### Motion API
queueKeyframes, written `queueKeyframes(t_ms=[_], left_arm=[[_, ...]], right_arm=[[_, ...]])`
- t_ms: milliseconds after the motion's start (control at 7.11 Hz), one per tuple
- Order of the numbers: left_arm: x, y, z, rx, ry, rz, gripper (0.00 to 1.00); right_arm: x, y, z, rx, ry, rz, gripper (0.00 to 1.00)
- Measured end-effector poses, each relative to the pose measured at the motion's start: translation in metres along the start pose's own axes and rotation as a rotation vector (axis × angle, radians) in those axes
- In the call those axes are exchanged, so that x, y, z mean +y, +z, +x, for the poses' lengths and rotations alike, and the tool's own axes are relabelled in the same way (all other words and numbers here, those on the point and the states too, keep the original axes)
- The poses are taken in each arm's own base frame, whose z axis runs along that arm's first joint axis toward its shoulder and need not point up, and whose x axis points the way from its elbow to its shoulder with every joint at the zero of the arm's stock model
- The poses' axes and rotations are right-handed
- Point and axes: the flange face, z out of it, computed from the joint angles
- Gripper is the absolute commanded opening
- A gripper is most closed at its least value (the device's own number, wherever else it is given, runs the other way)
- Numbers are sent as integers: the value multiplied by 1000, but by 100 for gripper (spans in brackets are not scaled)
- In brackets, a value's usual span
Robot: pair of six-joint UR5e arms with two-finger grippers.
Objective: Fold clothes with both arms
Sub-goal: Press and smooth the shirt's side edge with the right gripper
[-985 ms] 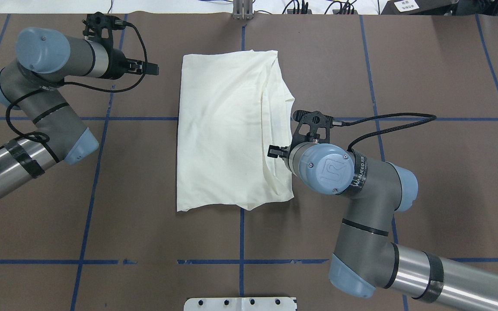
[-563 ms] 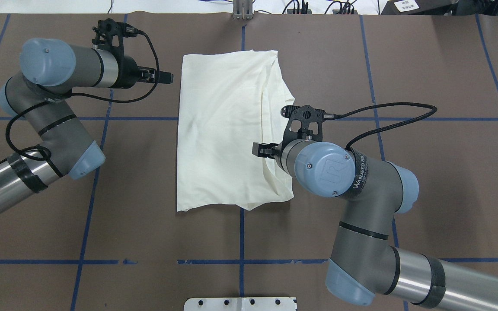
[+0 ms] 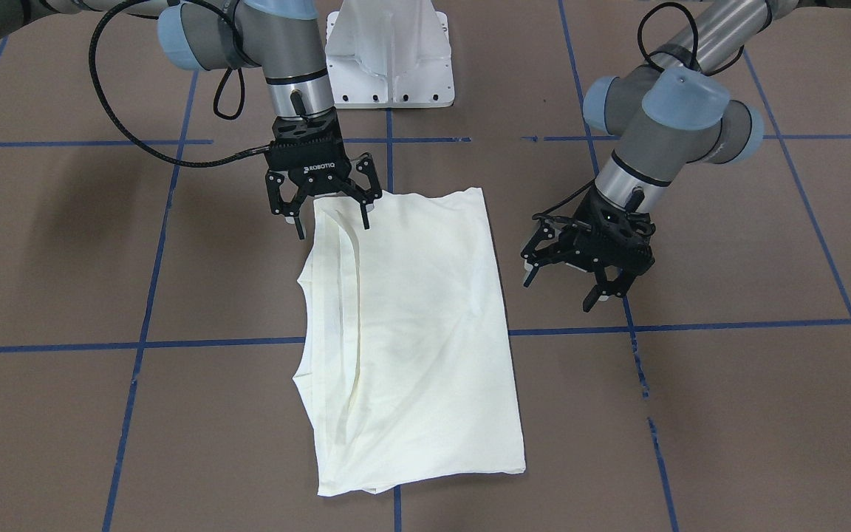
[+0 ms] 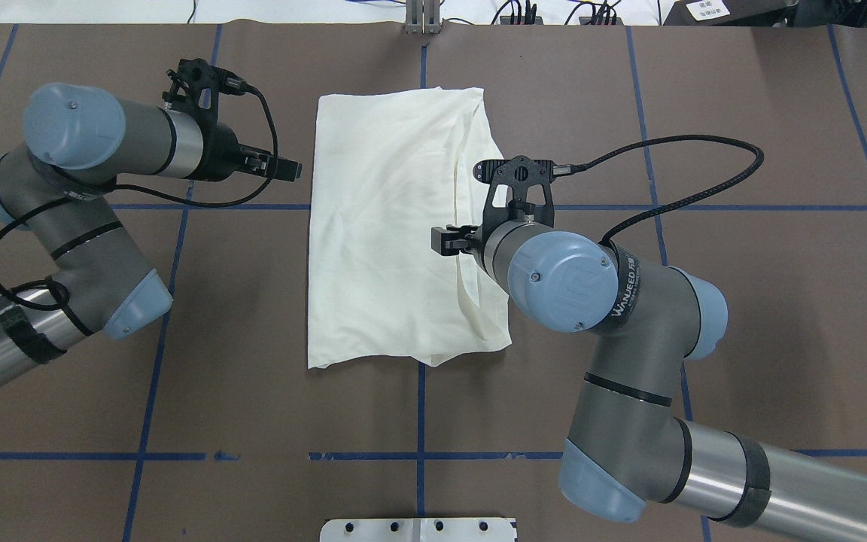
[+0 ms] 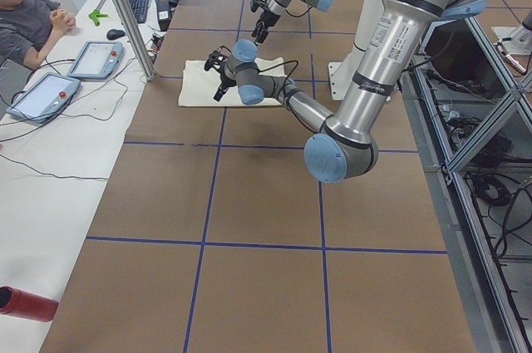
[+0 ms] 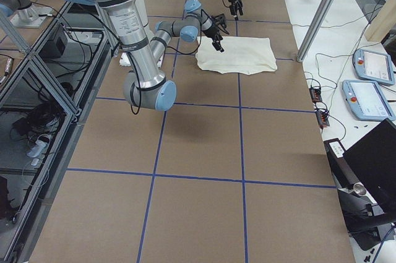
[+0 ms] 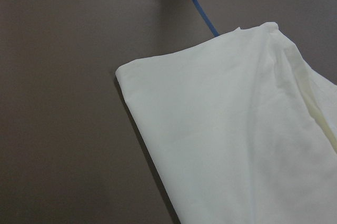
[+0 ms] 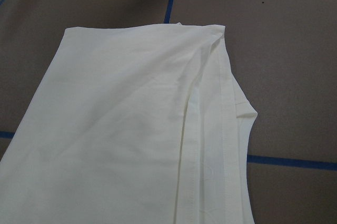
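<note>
The clothes, one plain cream shirt (image 4: 392, 226), lie folded into a long rectangle mid-table, with layered hems along the side nearest my right arm (image 3: 337, 295). The shirt also fills the left wrist view (image 7: 231, 129) and the right wrist view (image 8: 131, 129); no graphic shows. My right gripper (image 3: 332, 222) stands open above the shirt's layered edge, near the end closest to the robot base, and holds nothing; from overhead this gripper (image 4: 442, 241) hangs over the cloth. My left gripper (image 3: 562, 288) is open beside the opposite long edge, off the cloth (image 4: 290, 169).
The white pedestal base (image 3: 388, 59) stands at the robot's side of the table. Blue tape lines (image 4: 418, 455) grid the brown tabletop. A metal post (image 4: 422, 19) rises at the far edge. A seated person (image 5: 29, 17) and pendants (image 5: 96, 58) are beyond the table.
My right gripper has risen over the shirt's layered edge. My left gripper has come closer to the shirt's other long edge and shifted toward the robot. The shirt has not moved.
</note>
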Motion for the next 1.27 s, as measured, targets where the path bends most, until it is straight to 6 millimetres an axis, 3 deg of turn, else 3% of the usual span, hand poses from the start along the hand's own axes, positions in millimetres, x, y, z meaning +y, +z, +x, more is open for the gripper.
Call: queueKeyframes(t_ms=[141, 281, 422, 844, 1125, 1266], left_arm=[[2, -20, 4, -57, 49, -61, 100], [5, -37, 9, -85, 72, -97, 100], [6, -45, 12, -92, 80, -110, 100], [7, -50, 15, -90, 85, -113, 100], [7, -50, 15, -88, 85, -113, 100], [7, -50, 16, -88, 85, -113, 100]], right_arm=[[1, 3, 1, 21, -67, -13, 100], [4, 7, 2, 31, -170, -43, 86], [11, 11, 3, 31, -283, -94, 82], [47, 34, -5, 16, -426, -219, 67], [66, 42, -11, 17, -443, -251, 46], [72, 46, -12, 19, -450, -261, 46]])
